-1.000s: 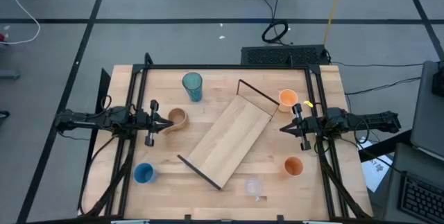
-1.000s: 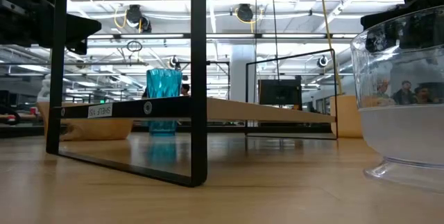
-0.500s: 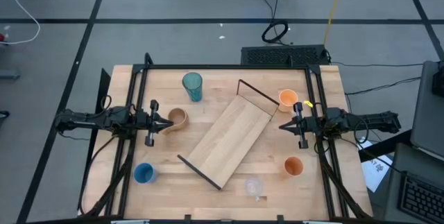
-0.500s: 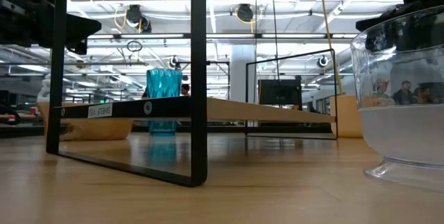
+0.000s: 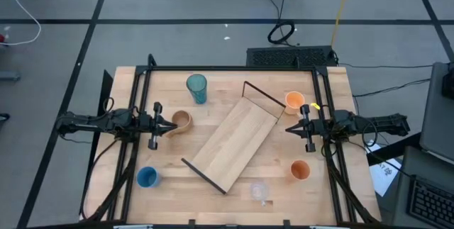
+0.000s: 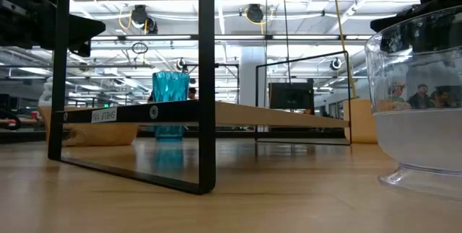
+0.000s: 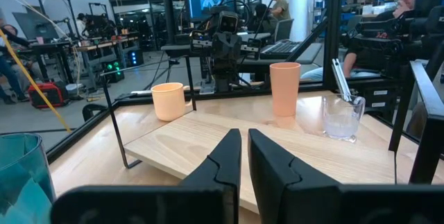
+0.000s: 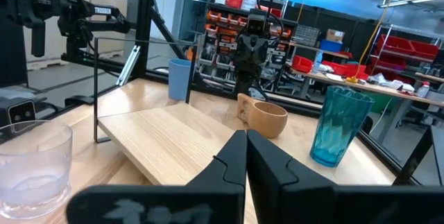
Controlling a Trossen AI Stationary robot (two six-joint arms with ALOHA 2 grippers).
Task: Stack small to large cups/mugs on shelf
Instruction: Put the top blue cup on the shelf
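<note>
Six cups scattered round the slanted shelf (image 5: pixel 234 142), left gripper (image 5: pixel 155 125) and right gripper (image 5: pixel 304 127) both clenched, grasping nothing.

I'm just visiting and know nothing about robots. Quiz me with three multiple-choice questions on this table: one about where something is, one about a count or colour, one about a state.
1. Where does the tan mug sit?
A. on the shelf
B. on the tabletop by the left gripper
C. inside the teal tumbler

2. How many orange cups are on the table?
A. one
B. two
C. four

3. What is on the shelf right now?
A. nothing
B. the blue cup
C. all six cups

Answers:
1. B: the high view shows the mug on the table just in front of the left gripper, off the shelf and apart from the teal tumbler.
2. B: one orange cup stands near the shelf's far end, another nearer the front.
3. A: its board is bare; the blue cup and clear cup stand on the tabletop.
</note>
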